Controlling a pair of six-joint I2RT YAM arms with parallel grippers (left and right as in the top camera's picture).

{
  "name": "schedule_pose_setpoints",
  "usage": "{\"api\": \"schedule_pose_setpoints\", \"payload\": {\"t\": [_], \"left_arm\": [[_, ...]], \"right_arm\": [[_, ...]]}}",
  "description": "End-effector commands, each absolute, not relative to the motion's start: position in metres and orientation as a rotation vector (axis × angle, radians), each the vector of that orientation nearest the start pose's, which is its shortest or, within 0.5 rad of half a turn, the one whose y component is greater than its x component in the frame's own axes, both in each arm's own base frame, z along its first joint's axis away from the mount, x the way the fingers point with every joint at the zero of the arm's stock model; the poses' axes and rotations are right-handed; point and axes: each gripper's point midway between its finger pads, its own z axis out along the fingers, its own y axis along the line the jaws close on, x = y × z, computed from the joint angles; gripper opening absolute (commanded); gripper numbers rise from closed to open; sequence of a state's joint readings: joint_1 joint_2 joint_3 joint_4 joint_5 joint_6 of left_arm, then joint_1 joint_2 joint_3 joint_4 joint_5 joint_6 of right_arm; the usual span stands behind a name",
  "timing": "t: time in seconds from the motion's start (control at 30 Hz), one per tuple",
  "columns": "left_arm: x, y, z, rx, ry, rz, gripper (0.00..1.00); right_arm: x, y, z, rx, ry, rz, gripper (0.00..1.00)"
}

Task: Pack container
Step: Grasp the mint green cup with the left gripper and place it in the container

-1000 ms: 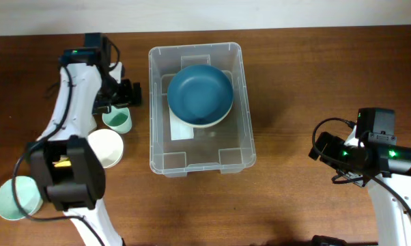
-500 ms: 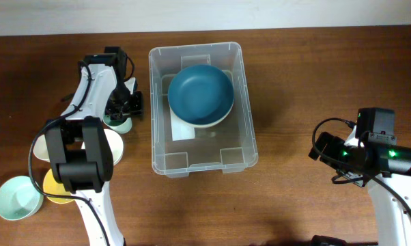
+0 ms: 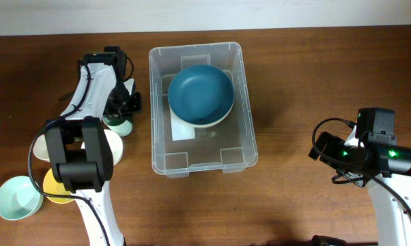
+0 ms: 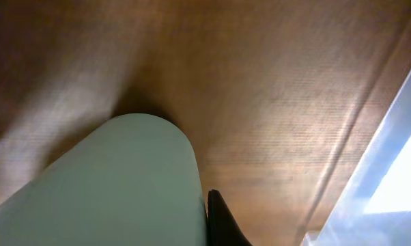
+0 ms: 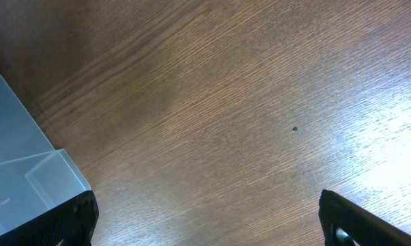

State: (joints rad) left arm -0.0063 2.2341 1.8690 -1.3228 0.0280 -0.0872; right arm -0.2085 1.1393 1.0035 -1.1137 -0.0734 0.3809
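The container [image 3: 156, 140], a large clear bin, stands at the table's middle with a dark blue bowl [image 3: 200, 92] inside it. Just left of it, my left gripper [image 3: 123, 111] is shut on the rim of a mint green cup [image 3: 118, 125]. In the left wrist view the cup [image 4: 110, 184] fills the lower left, with one black finger [image 4: 220, 222] pressed against its wall and the other finger hidden behind it. My right gripper [image 3: 317, 152] stays well right of the container, open over bare wood [image 5: 205, 225], holding nothing.
A white bowl [image 3: 114, 147] stands just below the mint cup. A yellow bowl [image 3: 50, 183] and a mint bowl [image 3: 14, 198] lie at the front left, partly under my left arm. The container's corner [image 5: 28, 178] shows in the right wrist view.
My left arm swung down over the mint cup and its jaws closed on the cup's wall. The right arm has not moved.
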Motion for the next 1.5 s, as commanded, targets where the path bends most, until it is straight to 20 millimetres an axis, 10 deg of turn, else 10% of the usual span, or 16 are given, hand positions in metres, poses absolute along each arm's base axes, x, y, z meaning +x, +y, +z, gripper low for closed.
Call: {"api": "schedule_pose_setpoints", "payload": {"t": [0.0, 0.3, 0.43, 0.8, 1.23, 1.47], "left_arm": [[0.424, -0.005, 0.085, -0.114, 3.178, -0.001, 0.01], [0.434, -0.068, 0.249, 0.100, 2.822, -0.072, 0.00], [0.412, -0.129, 0.272, 0.345, 2.754, -0.140, 0.01], [0.318, -0.259, 0.214, 1.005, 2.810, -0.085, 0.00], [0.314, -0.286, 0.098, 1.060, 2.840, -0.096, 0.00], [0.317, -0.288, 0.069, 0.654, 2.943, -0.138, 0.01]], "right_arm": [[0.236, -0.035, 0.145, 0.783, 2.717, 0.144, 0.99], [0.237, -0.036, 0.146, 0.782, 2.712, 0.143, 0.99], [0.236, -0.045, 0.145, 0.794, 2.703, 0.070, 0.99], [0.235, -0.047, 0.145, 0.772, 2.710, 0.050, 0.99], [0.234, -0.046, 0.145, 0.766, 2.719, 0.047, 0.99], [0.233, -0.046, 0.145, 0.767, 2.721, 0.047, 0.99]]}}
